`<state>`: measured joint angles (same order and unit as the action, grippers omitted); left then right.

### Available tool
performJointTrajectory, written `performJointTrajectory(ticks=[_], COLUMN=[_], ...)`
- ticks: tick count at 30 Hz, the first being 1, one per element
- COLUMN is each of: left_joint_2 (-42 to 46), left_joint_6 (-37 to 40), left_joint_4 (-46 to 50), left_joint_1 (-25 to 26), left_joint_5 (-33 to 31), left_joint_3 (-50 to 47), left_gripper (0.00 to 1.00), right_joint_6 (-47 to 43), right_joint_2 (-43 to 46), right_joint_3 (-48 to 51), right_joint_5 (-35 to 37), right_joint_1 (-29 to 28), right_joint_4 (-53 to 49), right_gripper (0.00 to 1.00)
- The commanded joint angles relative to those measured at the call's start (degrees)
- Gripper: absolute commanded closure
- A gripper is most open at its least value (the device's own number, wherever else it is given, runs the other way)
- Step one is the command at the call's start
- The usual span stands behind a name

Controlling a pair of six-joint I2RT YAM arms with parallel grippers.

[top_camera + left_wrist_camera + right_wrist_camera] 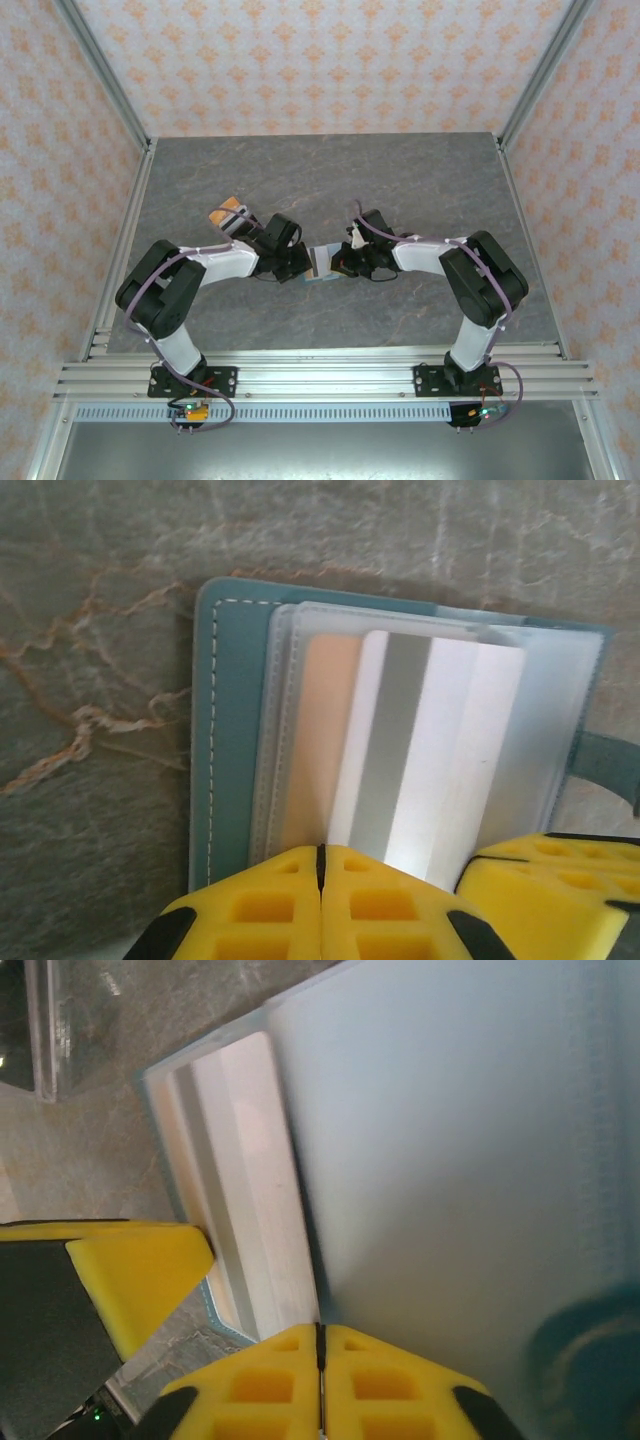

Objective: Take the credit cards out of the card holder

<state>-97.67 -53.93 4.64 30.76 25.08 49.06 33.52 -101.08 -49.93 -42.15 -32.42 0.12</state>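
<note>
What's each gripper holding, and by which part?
Left gripper is shut on the card holder's near edge, over the pale card; right gripper pinches its clear sleeve's edge.

Grey marble-look table (330,170), orange-patterned walls (320,60), alu frame (103,78).

The grey stone-veined table top (400,180) bears an open teal soft folding card holder (322,262) at its centre and, at ten o'clock from it, a clear box-like holder with orange, pale grey and black things in it.
</note>
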Motion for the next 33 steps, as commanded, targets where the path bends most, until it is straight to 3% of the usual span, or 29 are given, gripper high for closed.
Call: performJointTrajectory(ticks=[1, 11, 22, 29, 33], left_joint_2=[-1.2, -2.3, -3.6, -3.5, -3.4], left_joint_6=[0.6, 1.2, 1.1, 1.2, 1.2], left_joint_4=[2.4, 4.5, 4.2, 4.3, 4.3], left_joint_1=[0.5, 0.5, 0.5, 0.5, 0.6], left_joint_5=[-1.0, -1.8, -1.6, -1.6, -1.5], left_joint_3=[0.9, 0.2, 0.2, 0.2, 0.3], left_gripper=[0.95, 0.98, 1.0, 1.0, 1.0], right_joint_6=[1.5, 4.5, 2.1, 1.0, 0.3], right_joint_2=[2.3, -0.7, -3.5, -4.1, -4.0], right_joint_3=[0.3, -0.5, -2.8, -3.8, -4.1], right_joint_5=[-2.1, -2.7, -3.3, -3.4, -3.1], right_joint_1=[0.2, 0.3, 0.3, 0.3, 0.3], right_joint_4=[5.1, 8.8, 4.7, 3.1, 2.3], right_gripper=[0.84, 0.79, 0.79, 0.83, 0.93])
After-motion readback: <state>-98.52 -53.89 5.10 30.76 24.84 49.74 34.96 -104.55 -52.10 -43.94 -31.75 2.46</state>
